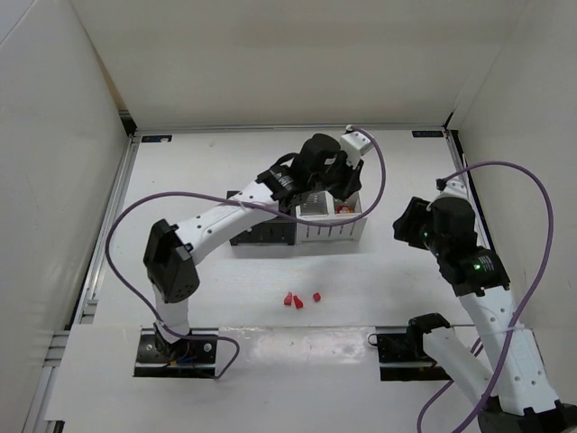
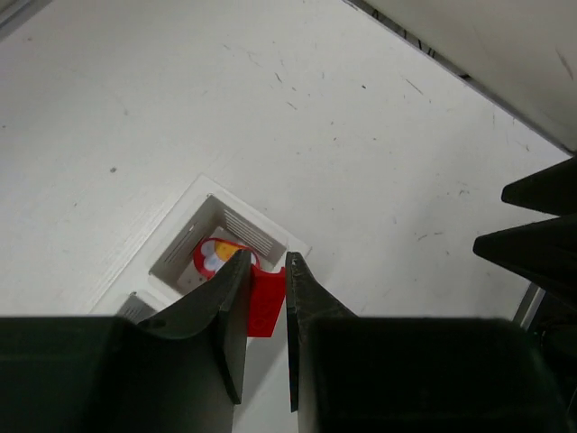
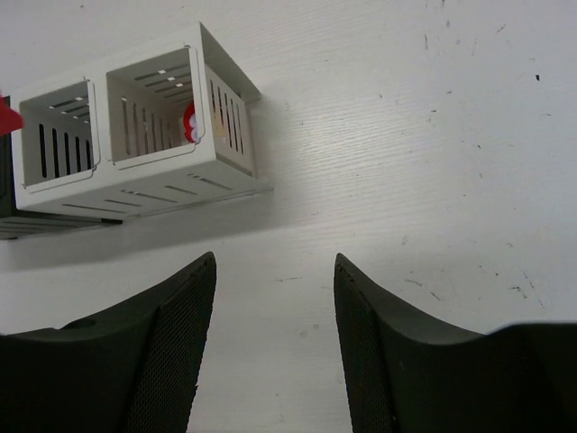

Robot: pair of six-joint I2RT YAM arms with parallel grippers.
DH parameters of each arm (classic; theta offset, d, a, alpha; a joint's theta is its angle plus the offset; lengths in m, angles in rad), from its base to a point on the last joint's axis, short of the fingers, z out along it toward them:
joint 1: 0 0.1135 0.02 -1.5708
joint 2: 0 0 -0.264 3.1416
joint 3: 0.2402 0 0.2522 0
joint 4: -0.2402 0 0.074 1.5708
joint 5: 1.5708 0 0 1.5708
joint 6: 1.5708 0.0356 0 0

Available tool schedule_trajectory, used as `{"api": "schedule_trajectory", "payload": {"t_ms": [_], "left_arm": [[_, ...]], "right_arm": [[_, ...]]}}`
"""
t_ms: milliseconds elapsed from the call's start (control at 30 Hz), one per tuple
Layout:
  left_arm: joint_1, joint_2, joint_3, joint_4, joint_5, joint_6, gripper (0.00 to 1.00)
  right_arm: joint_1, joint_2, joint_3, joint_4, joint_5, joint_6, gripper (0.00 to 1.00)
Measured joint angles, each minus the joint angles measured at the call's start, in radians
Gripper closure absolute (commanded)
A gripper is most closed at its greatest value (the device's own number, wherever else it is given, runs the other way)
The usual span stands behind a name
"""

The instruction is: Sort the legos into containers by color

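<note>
One red lego (image 2: 266, 305) sits tight between the two fingers (image 2: 230, 316) of the left gripper (image 2: 267, 263). The fingers pinch it from both sides, so close that only the brick fits between them. Just under the fingertips is a white bin (image 2: 177, 242), open at the top. The lego hangs over the rim of this bin. Inside the bin, just past the left finger, lies a small thing (image 2: 211, 255) that is red, yellow and white. I cannot tell what it is.

From above, two white bins (image 1: 334, 233) stand joined side by side, and black bins (image 1: 269, 237) touch them on the left. Three other red legos (image 1: 297, 299) lie loose on the table (image 1: 225, 162). They are close together, well apart from the left fingers and nearer the arm bases.

The right gripper (image 3: 273, 271) has its fingers spread wide. They hold nothing and touch nothing. The white bins are ahead of these fingers and to the left, well apart. Bare table shows between these two fingers.
</note>
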Motion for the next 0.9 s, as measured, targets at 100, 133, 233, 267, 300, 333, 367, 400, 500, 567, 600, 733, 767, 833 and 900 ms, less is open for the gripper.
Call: {"api": "schedule_trajectory", "payload": {"t_ms": [100,133,233,267,300,333,367,400,500,567,600,733,767,833,900], "left_arm": [[0.013,0.08,0.088,-0.035,0.034,0.016,1.0],[0.018,0.105,0.114,-0.043,0.047,0.019,1.0],[0.032,0.15,0.143,-0.048,0.075,0.022,1.0],[0.035,0.156,0.143,-0.054,0.081,0.022,1.0],[0.039,0.161,0.143,-0.06,0.089,0.022,0.98],[0.041,0.164,0.143,-0.062,0.095,0.022,0.96],[0.045,0.165,0.143,-0.065,0.099,0.021,0.9],[0.047,0.165,0.143,-0.067,0.102,0.019,0.79],[0.049,0.165,0.138,-0.059,0.11,0.011,0.6],[0.049,0.165,0.131,-0.056,0.117,0.006,0.48],[0.049,0.165,0.129,-0.057,0.122,0.003,0.46],[0.049,0.165,0.127,-0.056,0.138,-0.004,0.39],[0.048,0.165,0.127,-0.056,0.141,-0.005,0.33],[0.049,0.165,0.126,-0.056,0.146,-0.004,0.23],[0.049,0.162,0.121,-0.054,0.148,-0.008,0.15]], "right_arm": [[-0.038,-0.004,0.0,0.0,-0.022,-0.003,0.42],[-0.048,-0.005,0.0,0.0,-0.029,-0.005,0.42],[-0.084,-0.006,0.0,0.0,-0.054,-0.011,0.42],[-0.097,-0.006,0.0,0.0,-0.064,-0.014,0.42],[-0.109,-0.005,0.0,0.0,-0.074,-0.019,0.42],[-0.117,-0.005,0.0,0.0,-0.082,-0.022,0.42],[-0.124,-0.005,0.0,0.0,-0.089,-0.025,0.42],[-0.131,-0.004,0.0,0.0,-0.095,-0.027,0.42],[-0.138,-0.002,0.0,0.001,-0.109,-0.032,0.42],[-0.137,0.0,0.0,0.001,-0.115,-0.035,0.42],[-0.136,0.001,0.0,0.001,-0.116,-0.036,0.42],[-0.123,0.0,0.0,0.0,-0.117,-0.04,0.42],[-0.118,-0.001,0.0,0.0,-0.116,-0.041,0.42],[-0.1,-0.007,0.0,0.0,-0.112,-0.042,0.42],[-0.08,-0.015,0.0,0.0,-0.108,-0.043,0.42]]}}
